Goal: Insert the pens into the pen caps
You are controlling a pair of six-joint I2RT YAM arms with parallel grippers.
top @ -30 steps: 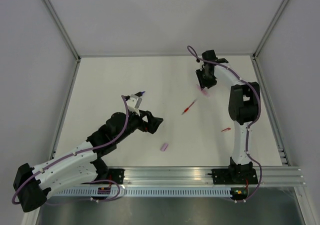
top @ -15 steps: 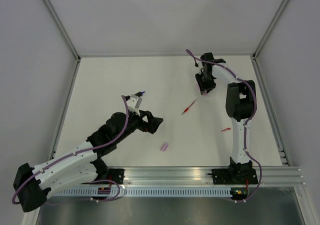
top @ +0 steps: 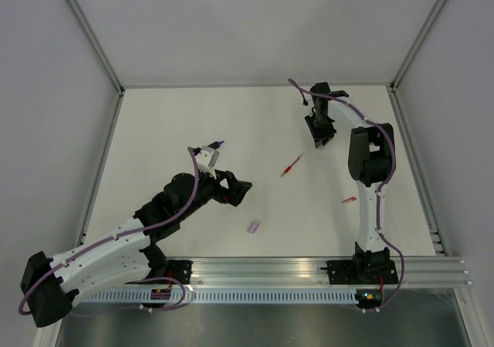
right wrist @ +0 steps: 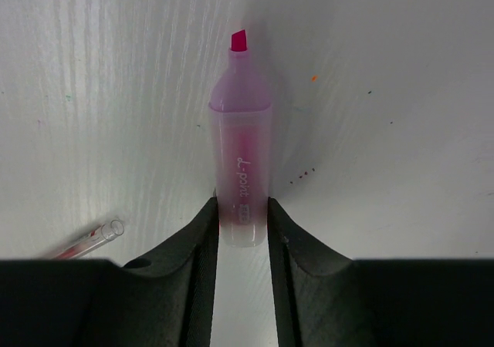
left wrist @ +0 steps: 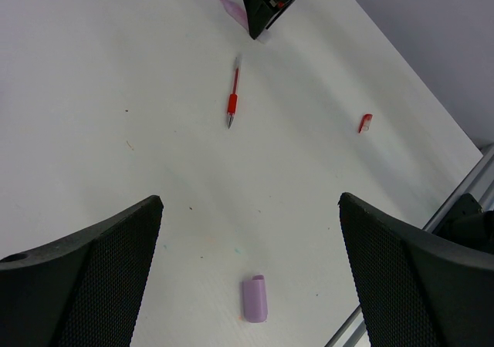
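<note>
Pink highlighter pen (right wrist: 241, 170): uncapped, magenta chisel tip pointing away from the right wrist camera. Clear pale barrel with white lettering along it. Its rear end sits between the two fingers (right wrist: 202, 235) of the right gripper (right wrist: 241, 212), which press against the barrel on both sides, so the jaws are narrowed onto the pen. Whether the pen rests on the white table (top: 170, 123) or is just off it cannot be told. From above, the right gripper (top: 321, 133) is at the far right part of the table, tipped downward, and hides most of the pen. The left wrist view catches a bit of pink barrel (left wrist: 231, 9) beside the black fingers.

Red pen (top: 292, 164): lies flat just nearer than the right gripper, on a diagonal, uncapped. Its clear end shows at the lower left of the right wrist view. In the left wrist view it lies nearly upright in frame, red grip in the middle.

Red cap (top: 349, 200): on the table well apart from the red pen, near the right arm's upright link.

Pink cap (top: 253, 227): short stubby tube, alone on the near-middle table, below the left gripper (top: 241, 189).

Left gripper (left wrist: 248, 208): fingers spread wide, nothing between them, hovering above the table with the pink cap (left wrist: 255, 299) in the gap at the bottom of its view.
</note>
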